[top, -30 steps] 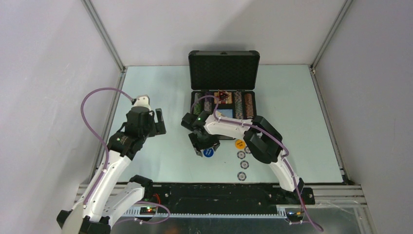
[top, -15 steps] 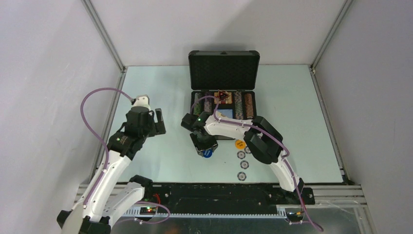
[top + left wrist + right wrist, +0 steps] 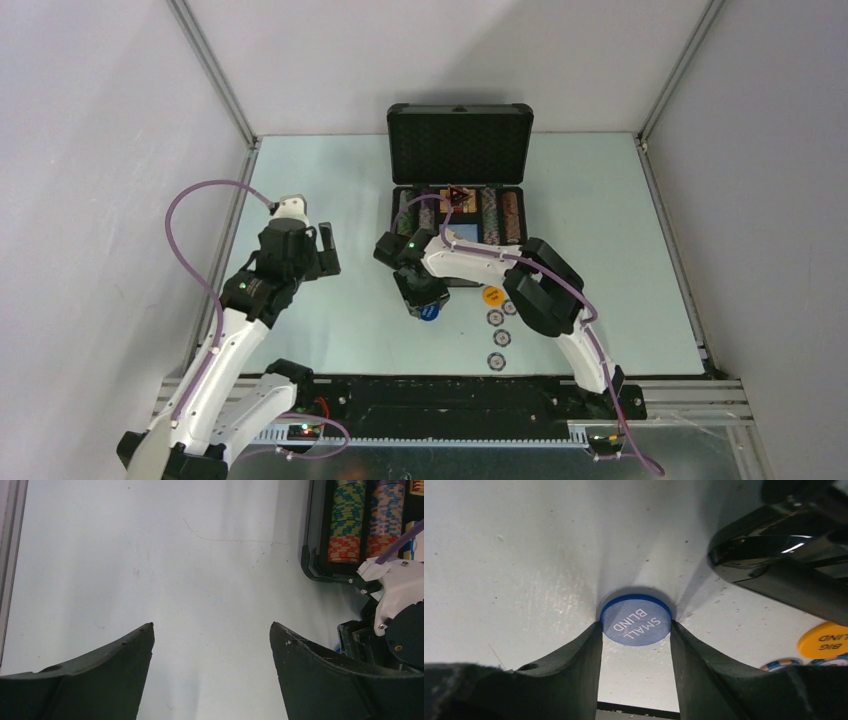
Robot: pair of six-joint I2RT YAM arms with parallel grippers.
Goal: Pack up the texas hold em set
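Seen from above, the left gripper (image 3: pixel 327 252) hangs over the left part of the table (image 3: pixel 620 250), well apart from the briefcase (image 3: pixel 460 145). That view is too distant to show how its jaws stand. Its own wrist camera settles it: the fingers (image 3: pixel 100 675) are spread wide with only bare tabletop between them, grasping nothing. At its right edge the same camera catches the near left corner of the briefcase and two rows of stacked chips (image 3: pixel 345 520) lying in it. They are striped green, blue, orange and red, colours the overhead view blurs.

Moving right, the overhead view has the right gripper (image 3: pixel 424 303) pointing down just in front of the open briefcase, with the blue button (image 3: pixel 429 313) peeking out at its tip. The right wrist camera gives the detail. The button reads SMALL BLIND and sits squarely between the two fingertips, each pressed against its rim, so the pincer is clenched on it. I cannot tell whether the button lies on the table or hangs just above it.

Further right, the orange button (image 3: pixel 492 296) lies on the table near the gripper, and the wrist camera shows its BIG BLIND lettering. Loose chips (image 3: pixel 497 338) lie in a short line towards the arm bases. Only the overhead view shows the upright lid and the triangular marker (image 3: pixel 456 196) on top of the contents.
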